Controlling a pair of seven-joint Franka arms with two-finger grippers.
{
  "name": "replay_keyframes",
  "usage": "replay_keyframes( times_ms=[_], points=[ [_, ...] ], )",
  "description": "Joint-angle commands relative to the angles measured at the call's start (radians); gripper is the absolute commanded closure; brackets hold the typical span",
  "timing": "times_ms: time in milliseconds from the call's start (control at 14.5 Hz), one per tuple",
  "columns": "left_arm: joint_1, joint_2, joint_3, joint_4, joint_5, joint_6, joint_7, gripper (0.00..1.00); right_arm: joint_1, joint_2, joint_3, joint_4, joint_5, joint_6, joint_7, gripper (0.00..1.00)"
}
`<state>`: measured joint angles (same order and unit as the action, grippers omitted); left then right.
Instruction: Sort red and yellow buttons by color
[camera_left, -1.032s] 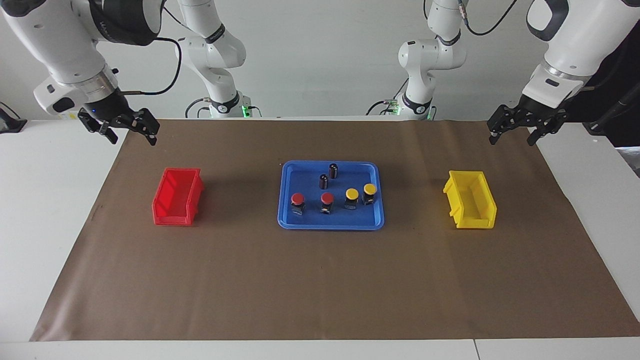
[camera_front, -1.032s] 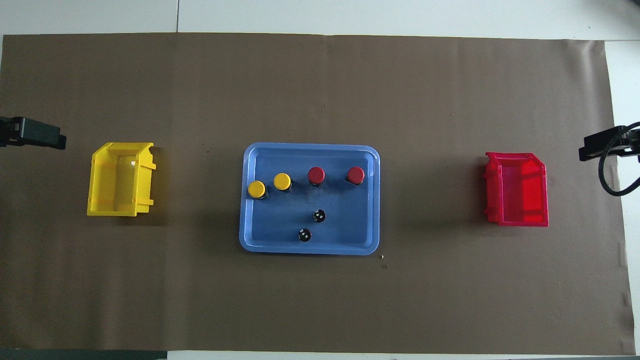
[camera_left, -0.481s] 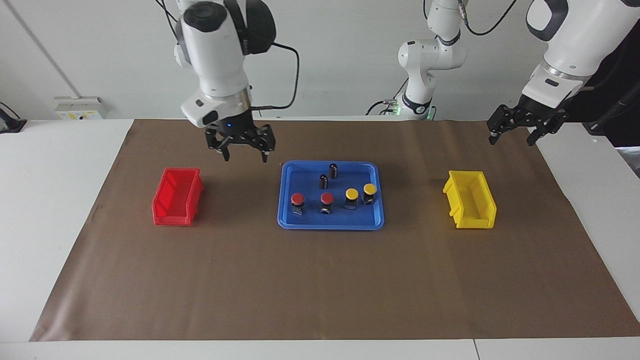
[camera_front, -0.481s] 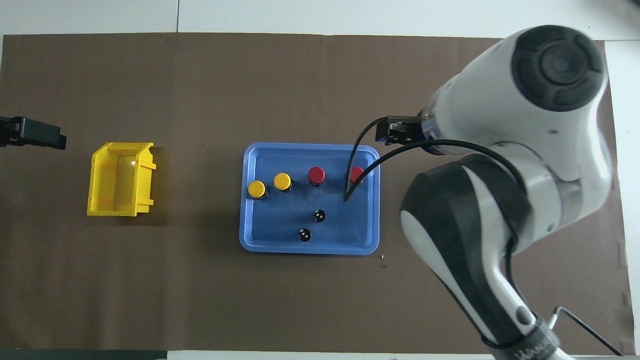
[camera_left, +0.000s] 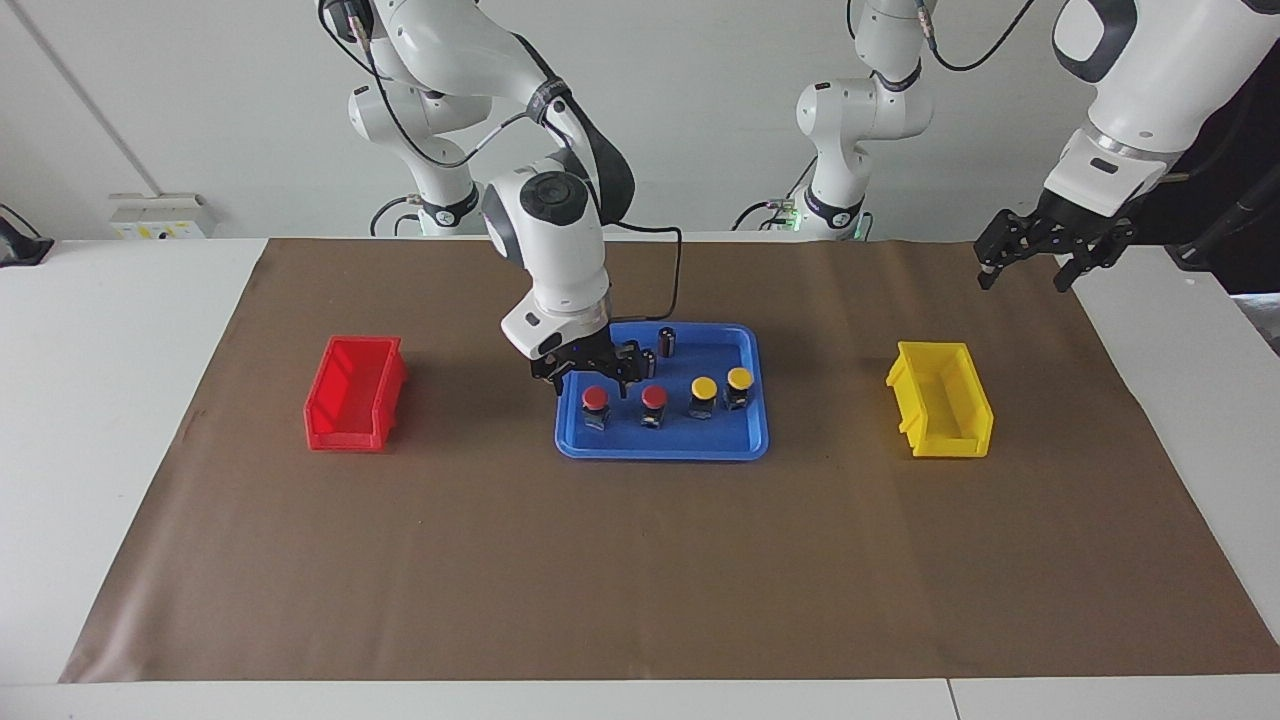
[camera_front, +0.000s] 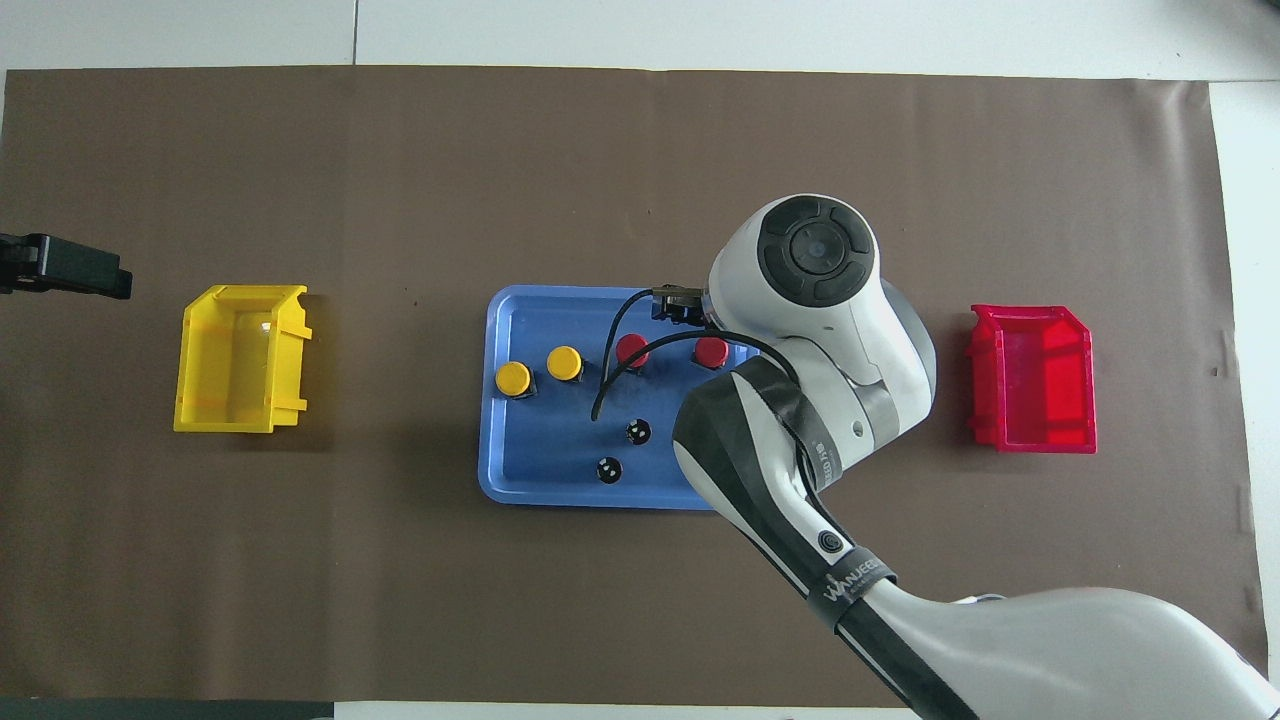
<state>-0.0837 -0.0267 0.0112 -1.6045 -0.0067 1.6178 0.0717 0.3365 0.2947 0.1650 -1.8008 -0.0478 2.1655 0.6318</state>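
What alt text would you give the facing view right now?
The right gripper, open, hangs just above the red button at the right arm's end of a row of two red and two yellow buttons on a blue tray. The left gripper waits, open, near the yellow bin.

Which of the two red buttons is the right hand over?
The red button at the row's end toward the red bin; the right hand hovers open above it, with the other red button beside.

A tray (camera_left: 745, 447) sits at mid-frame in the facing view, with four push-button switches (camera_left: 654, 404) in a row along its lower part and two capless cylinders (camera_left: 667, 340) above them. One bin (camera_left: 352, 392) lies at frame left and another bin (camera_left: 941, 413) at frame right.
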Motion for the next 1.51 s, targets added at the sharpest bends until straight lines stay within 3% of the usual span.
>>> replay_keyframes(
  times_ms=[0,206,481,619,757,825,963,1101,1238,1444],
  points=[
    [0.01,-0.032,-0.002,-0.037,-0.018,0.017,0.011,0.0,0.01,-0.011,-0.002,-0.067,-0.023,0.063,0.008,0.12],
    [0.01,-0.032,-0.002,-0.037,-0.018,0.016,0.01,0.0,0.03,0.03,-0.002,-0.071,-0.062,0.094,0.009,0.21],
    [0.002,-0.032,-0.002,-0.037,-0.018,0.017,0.008,0.0,0.029,0.027,-0.002,-0.086,-0.067,0.094,0.008,0.32],
    [-0.001,-0.032,-0.002,-0.038,-0.018,0.017,0.008,0.0,0.03,0.026,-0.001,-0.086,-0.067,0.089,0.008,0.49],
    [0.004,-0.033,-0.004,-0.047,-0.018,0.03,-0.004,0.0,0.029,0.027,-0.001,-0.072,-0.067,0.07,0.006,0.77],
    [0.004,-0.036,-0.004,-0.052,-0.018,0.036,-0.035,0.0,0.027,0.029,-0.001,-0.037,-0.066,0.032,0.005,0.84],
    [-0.024,-0.055,-0.014,-0.109,-0.018,0.133,-0.151,0.0,0.007,0.027,-0.002,0.108,-0.064,-0.124,-0.015,0.84],
    [-0.141,-0.049,-0.019,-0.179,-0.018,0.246,-0.266,0.0,-0.092,-0.062,-0.002,0.136,-0.05,-0.261,-0.184,0.84],
    [-0.242,0.022,-0.019,-0.202,-0.018,0.33,-0.404,0.04,-0.237,-0.202,-0.002,0.046,-0.044,-0.364,-0.446,0.84],
    [-0.375,0.108,-0.019,-0.271,-0.018,0.442,-0.512,0.16,-0.434,-0.333,-0.005,-0.118,0.014,-0.336,-0.755,0.83]
  ],
)
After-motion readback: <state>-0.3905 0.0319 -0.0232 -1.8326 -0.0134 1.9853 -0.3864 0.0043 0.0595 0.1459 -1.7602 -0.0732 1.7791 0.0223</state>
